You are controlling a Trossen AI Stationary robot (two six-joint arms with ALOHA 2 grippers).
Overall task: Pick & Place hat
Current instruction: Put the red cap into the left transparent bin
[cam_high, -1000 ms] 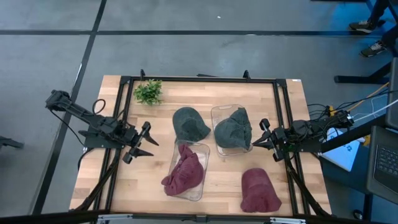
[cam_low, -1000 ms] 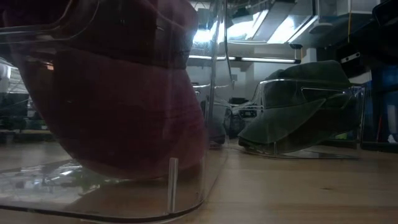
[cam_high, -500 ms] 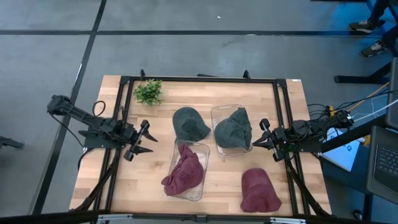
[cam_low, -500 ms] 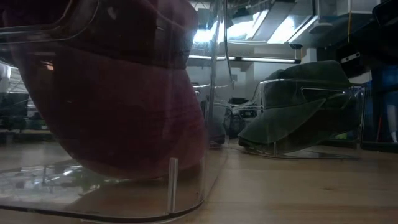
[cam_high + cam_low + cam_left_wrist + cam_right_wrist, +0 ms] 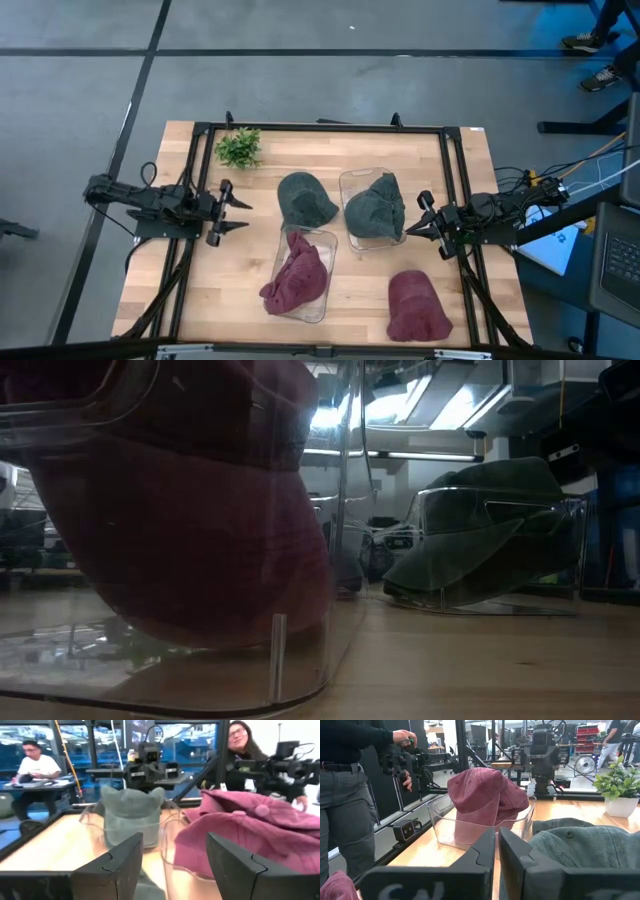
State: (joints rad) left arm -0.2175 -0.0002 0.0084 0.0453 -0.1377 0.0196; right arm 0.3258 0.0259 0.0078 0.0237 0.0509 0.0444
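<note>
Maroon hat sits crumpled in the near clear bin, long axis running front to back, brim direction hard to tell. Left hand spread over bare worktop; right hand pressed together.

You have four hats on the table: a dark green hat lying loose near the middle, and a second green hat sitting in the clear bin just beside it. A maroon hat is crumpled in the nearer clear bin, and another maroon hat lies loose, crown up, by the front edge.
</note>
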